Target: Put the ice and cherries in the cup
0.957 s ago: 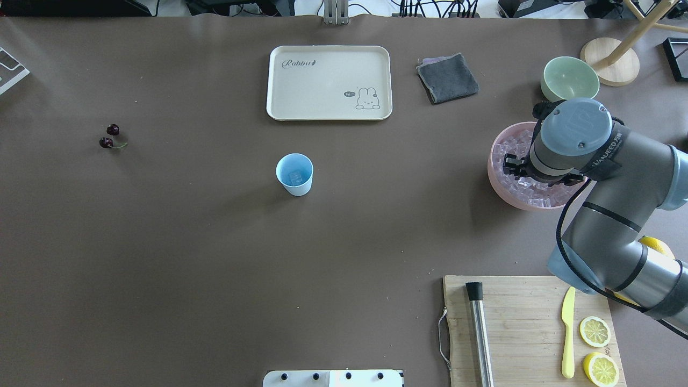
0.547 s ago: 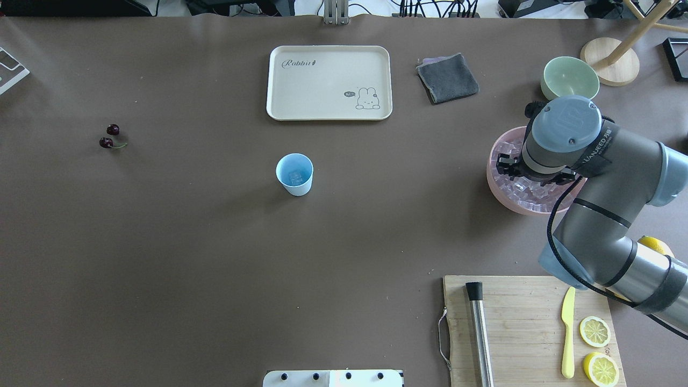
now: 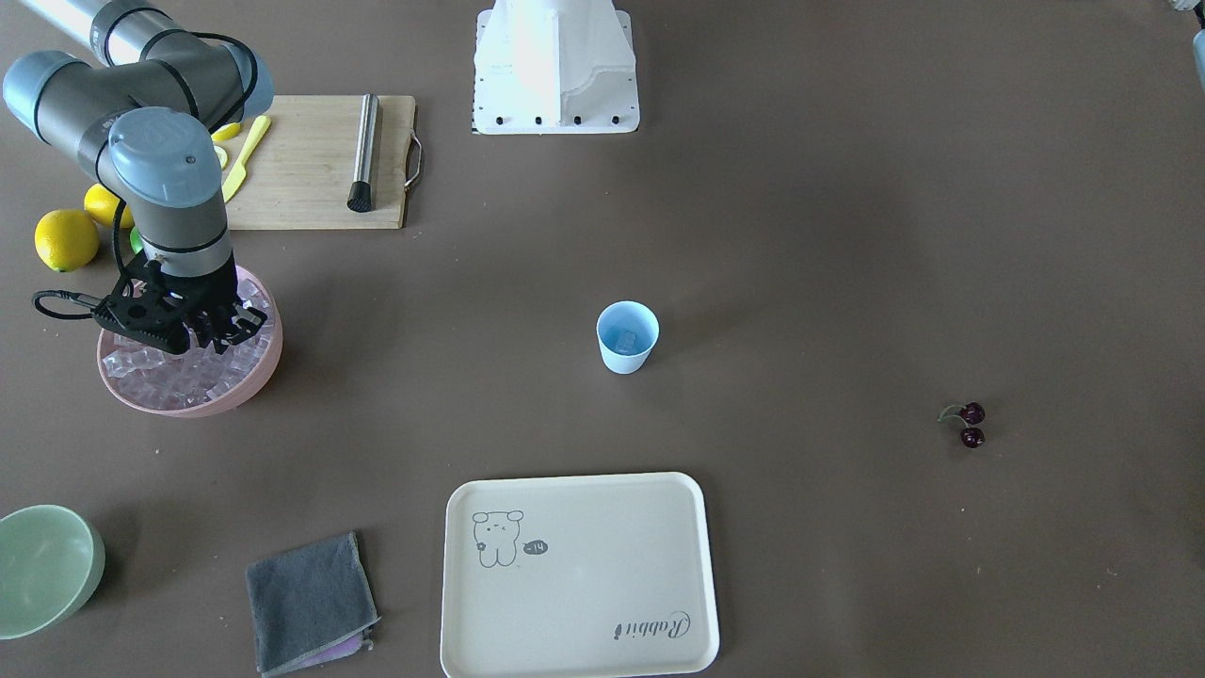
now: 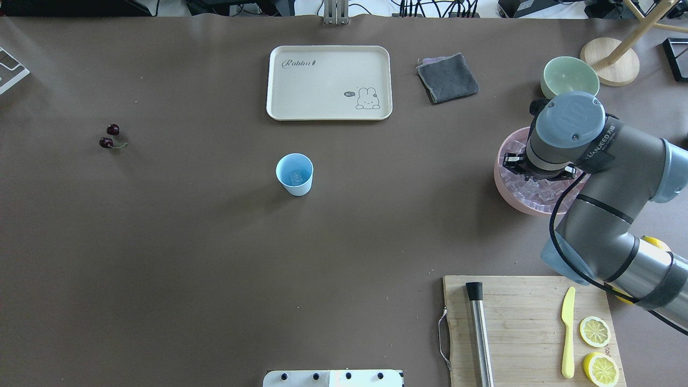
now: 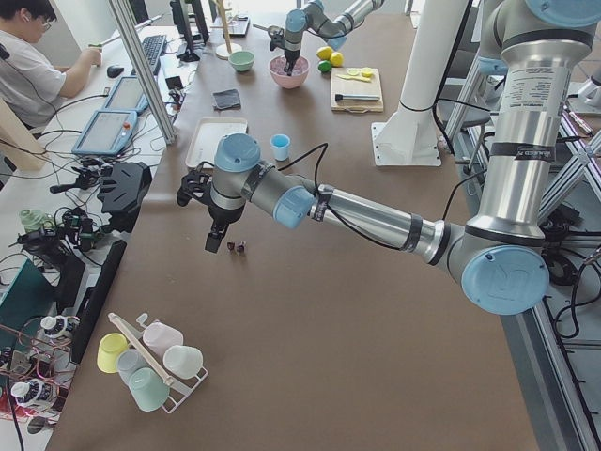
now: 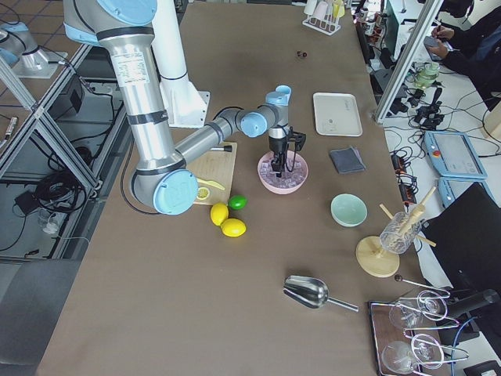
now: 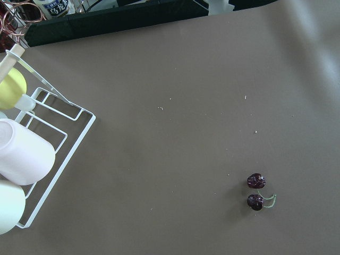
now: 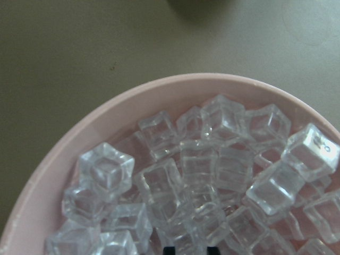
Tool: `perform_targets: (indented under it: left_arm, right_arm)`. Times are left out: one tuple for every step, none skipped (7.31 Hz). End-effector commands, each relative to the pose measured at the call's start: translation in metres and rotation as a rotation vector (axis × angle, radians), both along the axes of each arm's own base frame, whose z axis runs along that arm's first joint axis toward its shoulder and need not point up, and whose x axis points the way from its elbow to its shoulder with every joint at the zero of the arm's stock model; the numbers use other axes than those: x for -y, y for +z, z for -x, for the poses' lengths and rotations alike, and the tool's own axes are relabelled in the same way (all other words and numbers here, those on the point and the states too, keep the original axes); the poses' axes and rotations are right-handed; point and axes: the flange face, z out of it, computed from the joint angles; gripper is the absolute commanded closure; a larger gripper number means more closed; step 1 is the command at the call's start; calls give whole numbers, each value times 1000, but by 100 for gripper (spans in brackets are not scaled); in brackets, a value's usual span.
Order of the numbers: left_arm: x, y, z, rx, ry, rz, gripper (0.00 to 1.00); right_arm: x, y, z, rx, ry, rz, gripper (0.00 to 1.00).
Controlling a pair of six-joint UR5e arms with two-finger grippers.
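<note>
The pale blue cup (image 4: 294, 173) stands mid-table with one ice cube in it; it also shows in the front view (image 3: 627, 336). The cherries (image 4: 109, 137) lie far left on the table and show in the left wrist view (image 7: 256, 191). Ice (image 8: 202, 159) fills the pink bowl (image 4: 502, 183) at the right. My right gripper (image 3: 212, 331) is down in the ice. Its fingertips (image 8: 169, 249) stand close together with a cube between them. My left gripper (image 5: 214, 244) hangs just above and beside the cherries; it is wide open.
A cream tray (image 4: 329, 81), a grey cloth (image 4: 447, 78) and a pale green bowl (image 4: 570, 78) lie along the far side. A cutting board (image 4: 516, 322) with a metal bar, a yellow knife and lemon slices is at the near right. A wire cup rack (image 7: 37, 149) stands near the cherries.
My right wrist has shifted over the pink bowl, first left, then back right and farther away. The bowl has slid a little to the right. The cup and cherries have not moved.
</note>
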Motion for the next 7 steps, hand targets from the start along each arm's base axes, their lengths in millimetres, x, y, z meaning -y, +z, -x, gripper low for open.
perform_targets:
  left_arm:
    - [1, 1, -3, -6, -3, 2, 2]
    - [1, 1, -3, -6, -4, 4, 2]
    - [1, 2, -3, -6, -4, 5, 2]
    - [1, 3, -5, -5, -1, 10, 2]
    - [1, 2, -5, -5, 0, 4, 2]
    - [1, 2, -5, -4, 0, 4, 2]
    - [1, 4, -5, -3, 0, 6, 2]
  right_arm:
    - [7, 1, -11, -2, 7, -4, 100]
    - [12, 1, -18, -3, 20, -5, 100]
    - [17, -3, -27, 1, 29, -15, 100]
    - [17, -3, -28, 2, 20, -20, 100]
    - [16, -4, -26, 4, 13, -23, 24]
    - [13, -8, -25, 12, 7, -26, 0]
    - [10, -10, -21, 16, -1, -28, 0]
